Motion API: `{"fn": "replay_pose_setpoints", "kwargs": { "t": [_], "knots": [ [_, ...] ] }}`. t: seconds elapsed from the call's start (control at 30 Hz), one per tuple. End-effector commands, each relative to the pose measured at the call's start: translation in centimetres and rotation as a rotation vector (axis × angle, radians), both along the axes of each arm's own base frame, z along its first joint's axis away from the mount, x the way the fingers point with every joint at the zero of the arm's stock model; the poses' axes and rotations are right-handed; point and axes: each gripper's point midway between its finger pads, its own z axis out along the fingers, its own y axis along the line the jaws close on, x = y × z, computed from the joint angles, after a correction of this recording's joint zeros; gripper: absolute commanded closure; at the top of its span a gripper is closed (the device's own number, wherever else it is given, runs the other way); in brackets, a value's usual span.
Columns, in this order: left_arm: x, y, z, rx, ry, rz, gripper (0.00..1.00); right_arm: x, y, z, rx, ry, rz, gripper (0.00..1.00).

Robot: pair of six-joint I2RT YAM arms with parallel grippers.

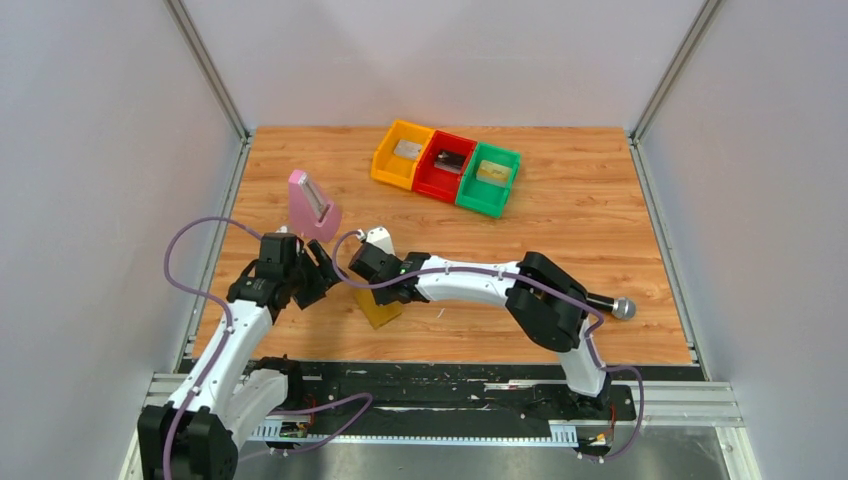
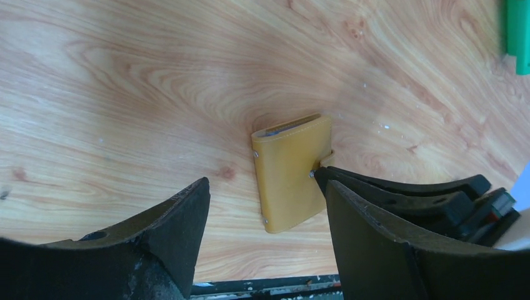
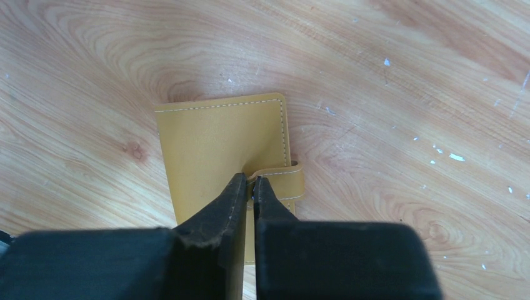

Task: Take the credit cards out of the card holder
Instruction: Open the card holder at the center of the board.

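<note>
Wooden table point(image 1: 600, 235), mustard card holder point(image 2: 287, 181), three bins point(image 1: 438, 190), pink block point(image 1: 322, 222), black rod point(image 1: 600, 301)

Top view: open wood of table point(image 1: 600, 220) across centre and right, between card holder point(image 1: 381, 310) and bins. Upper centre blocked by orange bin point(image 1: 402, 153), red bin point(image 1: 446, 165), green bin point(image 1: 489, 178), touching in a row. Left centre blocked by pink block point(image 1: 313, 205), near left gripper point(image 1: 322, 270). Card holder crowded: right gripper point(image 3: 252, 182) pinched together at its tab, left gripper's wide jaws just beside. Black rod point(image 1: 610, 305) at lower right, just beside right arm point(image 1: 470, 280).
</note>
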Motion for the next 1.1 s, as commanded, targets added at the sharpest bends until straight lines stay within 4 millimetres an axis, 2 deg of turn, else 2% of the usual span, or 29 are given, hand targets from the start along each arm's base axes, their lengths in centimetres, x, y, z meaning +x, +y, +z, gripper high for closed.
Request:
{"fn": "replay_pose_setpoints", "kwargs": {
  "t": [0.0, 0.23, 0.37, 0.53, 0.63, 0.83, 1.07],
  "knots": [
    [0.7, -2.0, -0.4, -0.092, -0.016, -0.073, 0.25, -0.3, -2.1, -0.1, -0.026, -0.004, -0.046, 1.00],
    [-0.5, -4.3, -3.2, -0.214, 0.053, -0.152, 0.30, -0.5, -2.2, 2.5, 0.099, 0.014, -0.073, 1.00],
    [-0.4, -5.2, -3.5, -0.253, 0.041, -0.202, 0.31, -0.3, -2.9, 4.2, 0.176, 0.020, -0.090, 1.00],
    [-0.1, -6.1, -2.7, -0.263, 0.018, -0.285, 0.28, -0.6, -3.2, 6.9, 0.299, 0.025, -0.081, 1.00],
    [-0.2, -6.2, -2.8, -0.216, 0.034, -0.314, 0.23, -1.0, -2.9, 8.4, 0.377, 0.043, -0.063, 1.00],
    [0.7, -7.7, -1.1, -0.219, -0.029, -0.377, 0.19, -1.0, -2.4, 11.7, 0.471, 0.019, -0.045, 1.00],
    [1.0, -8.3, -0.4, -0.214, -0.048, -0.425, 0.16, -0.9, -2.6, 12.0, 0.481, 0.019, -0.056, 1.00]
  ]
}}
